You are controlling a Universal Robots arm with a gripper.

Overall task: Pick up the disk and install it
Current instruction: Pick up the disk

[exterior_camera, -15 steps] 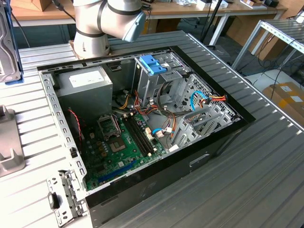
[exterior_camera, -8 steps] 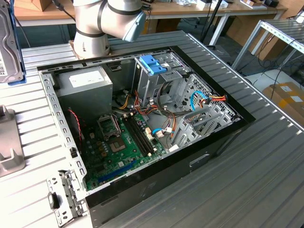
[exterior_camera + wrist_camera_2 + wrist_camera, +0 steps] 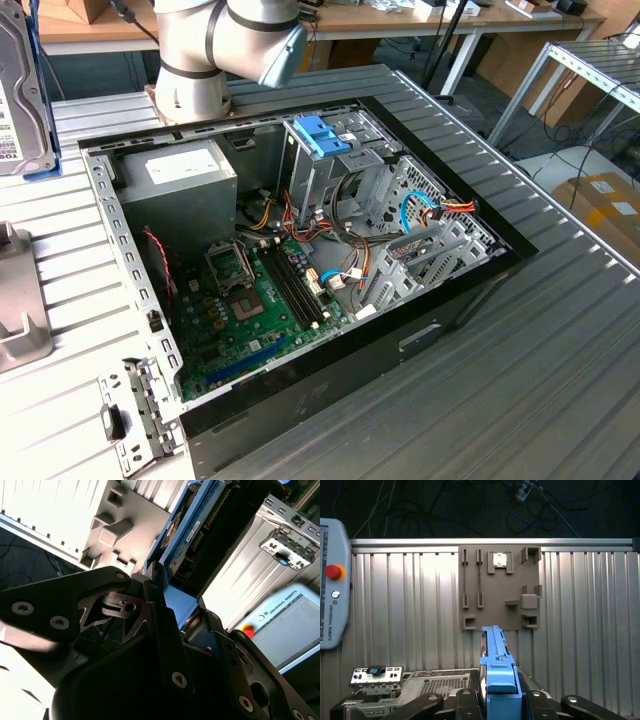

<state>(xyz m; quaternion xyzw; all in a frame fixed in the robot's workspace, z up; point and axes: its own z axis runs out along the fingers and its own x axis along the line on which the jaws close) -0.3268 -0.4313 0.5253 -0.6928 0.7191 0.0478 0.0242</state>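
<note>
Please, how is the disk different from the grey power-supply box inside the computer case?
The disk is a thin slab; the power-supply box is a deep block. The disk stands on edge outside the case, clamped in the gripper; the power-supply box sits flat in a corner of the case. The disk carries a blue bracket; the power-supply box has none. Both are silver-grey metal with a pale label.

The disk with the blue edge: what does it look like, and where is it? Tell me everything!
The disk is a flat rectangle of silver-grey metal with a pale label on its face and a blue plastic bracket along its edges. In the first wrist view it stands on edge, clamped between the fingers of the black gripper. In the exterior view it sits at the left border, outside the open black computer case.
</note>
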